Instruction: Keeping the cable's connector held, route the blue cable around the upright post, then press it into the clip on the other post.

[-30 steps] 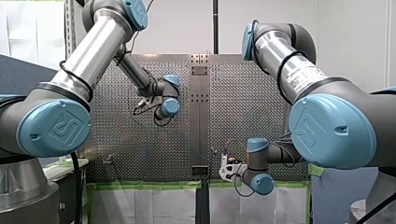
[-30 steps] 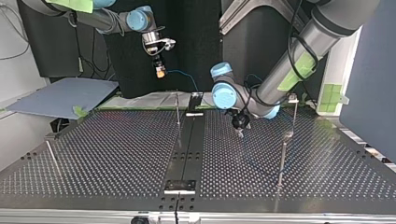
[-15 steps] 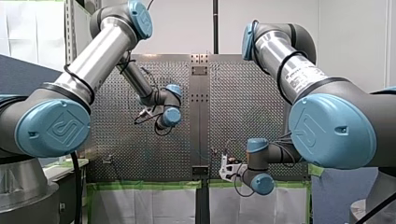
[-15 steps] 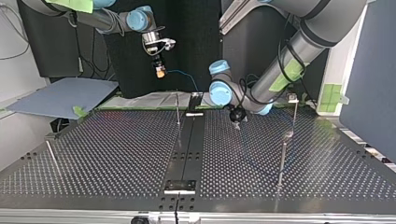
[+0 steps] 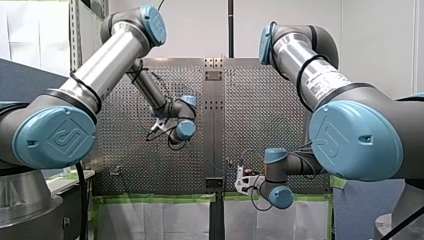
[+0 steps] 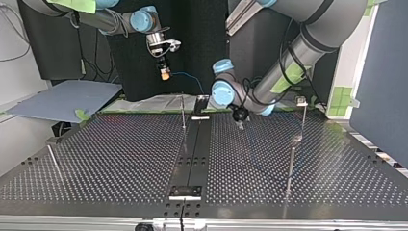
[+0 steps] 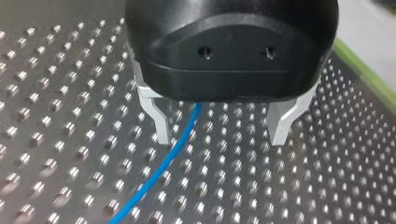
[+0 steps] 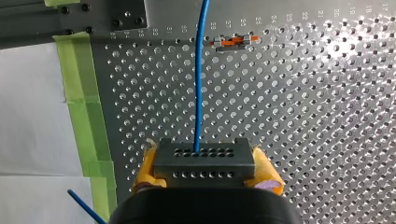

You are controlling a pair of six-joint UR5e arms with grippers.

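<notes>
Pads in yellow on my right arm's pincer are clamped on the two ends of a grey rectangular connector block pierced with rows of small holes, as the right wrist view shows. A thin blue cable leaves the block's far row of holes and runs straight ahead of that pincer over the perforated metal tabletop. It passes just beside a small orange-and-metal fitting, and strips of green tape line the tabletop's edge. In the left wrist view my left arm's pincer, black with bare metal fingers, stands apart with nothing gripped. The blue cable runs over the tabletop between those fingers, off-centre, just beside one of them and well clear of the other; whether it touches the near finger I cannot tell. In the top view my right arm's pincer hangs between ten and eleven o'clock from the view's centre, beyond the tabletop's far edge, and the blue cable slants away from it toward four o'clock. A thin upright metal post stands at its five o'clock. My left arm's pincer is low over the tabletop at three o'clock from the centre. A second slim post, topped by a small metal clip, stands further out at three o'clock, well apart from it.
</notes>
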